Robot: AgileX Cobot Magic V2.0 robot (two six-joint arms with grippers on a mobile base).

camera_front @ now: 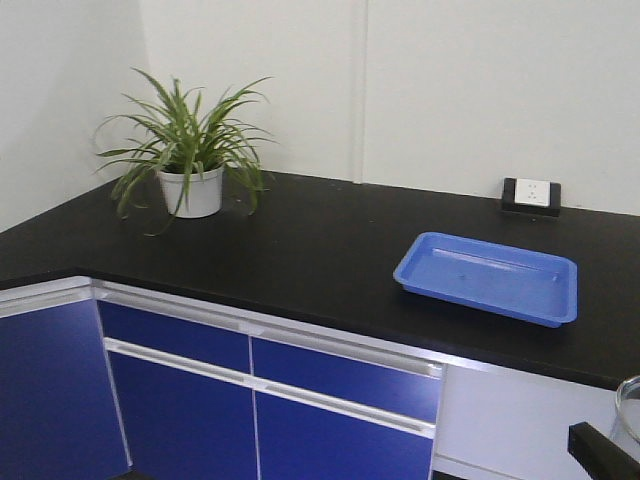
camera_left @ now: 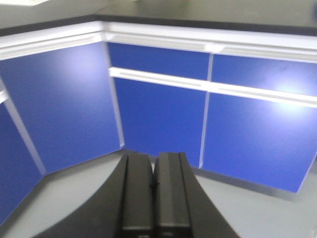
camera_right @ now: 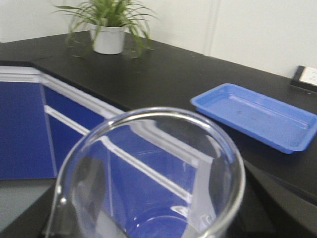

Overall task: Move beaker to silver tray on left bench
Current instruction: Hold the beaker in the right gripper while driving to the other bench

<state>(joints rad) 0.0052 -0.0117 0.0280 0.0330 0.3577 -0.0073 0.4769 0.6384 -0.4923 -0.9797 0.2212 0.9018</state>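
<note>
The clear glass beaker (camera_right: 148, 183) fills the right wrist view, upright, with its round rim towards the camera. My right gripper (camera_right: 148, 220) is shut on it; dark fingers (camera_right: 270, 208) show on either side. In the front view the beaker's rim (camera_front: 630, 405) and the gripper (camera_front: 602, 452) show at the bottom right corner, below and in front of the bench edge. The black-topped bench (camera_front: 300, 250) over blue cabinet doors spans the front view. The silver tray is out of view. My left gripper (camera_left: 153, 156) is shut and empty, low, facing the blue doors (camera_left: 163, 114).
A blue plastic tray (camera_front: 487, 277) lies on the bench at the right, also in the right wrist view (camera_right: 257, 114). A potted plant (camera_front: 188, 150) stands at the back left corner. A wall socket (camera_front: 531, 193) sits at the back right. Grey floor (camera_left: 69, 188) lies below the cabinets.
</note>
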